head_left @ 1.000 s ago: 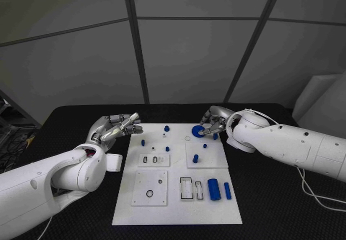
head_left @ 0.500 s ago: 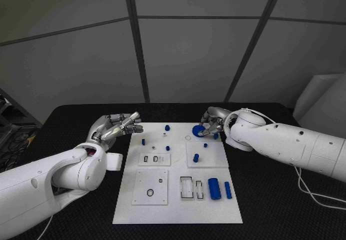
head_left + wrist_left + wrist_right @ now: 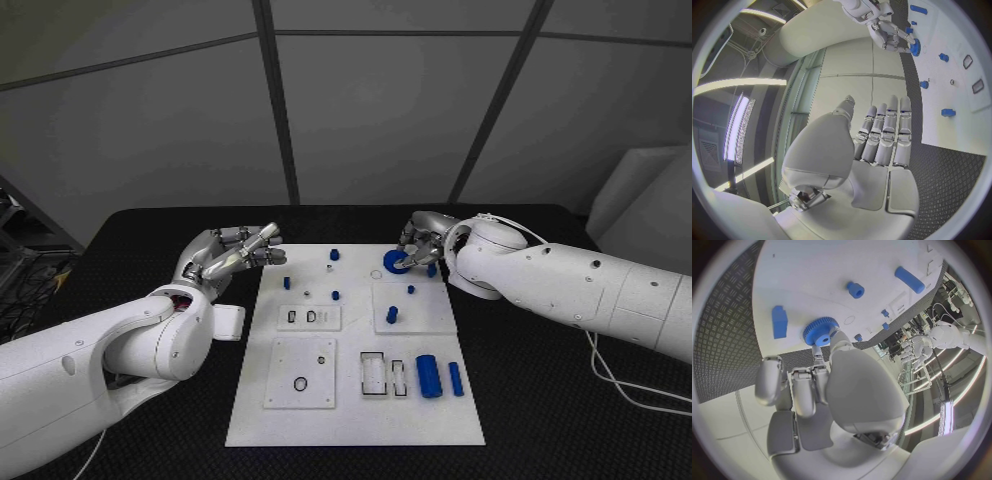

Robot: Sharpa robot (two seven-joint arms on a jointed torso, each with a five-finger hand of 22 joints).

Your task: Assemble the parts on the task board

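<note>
Task board [image 3: 355,400]: a white plate lying in the middle of the black table [image 3: 562,400], carrying small blue parts. A blue gear [image 3: 397,262] sits at the board's far edge, towards the robot's right. Just nearer the robot are a small blue peg [image 3: 410,291] and an upright blue piece [image 3: 391,317]; two blue cylinders [image 3: 428,377] lie side by side at the near right. Further blue pegs [image 3: 333,256] stand left of the gear.

Right hand [image 3: 421,243]: fingers closed around the gear; the right wrist view shows its fingertips [image 3: 826,336] touching the toothed rim of the gear [image 3: 820,331]. Whether the gear is seated or lifted cannot be told.

Left hand [image 3: 231,254]: held above the table just beside the board's far left corner, fingers extended and close together, holding nothing; the left wrist view confirms an empty palm [image 3: 879,165].

Risk, as judged: the grip bears only on the gear's rim, so the gear may tilt and jam instead of seating flat. A slipping finger could also strike the nearby peg.
</note>
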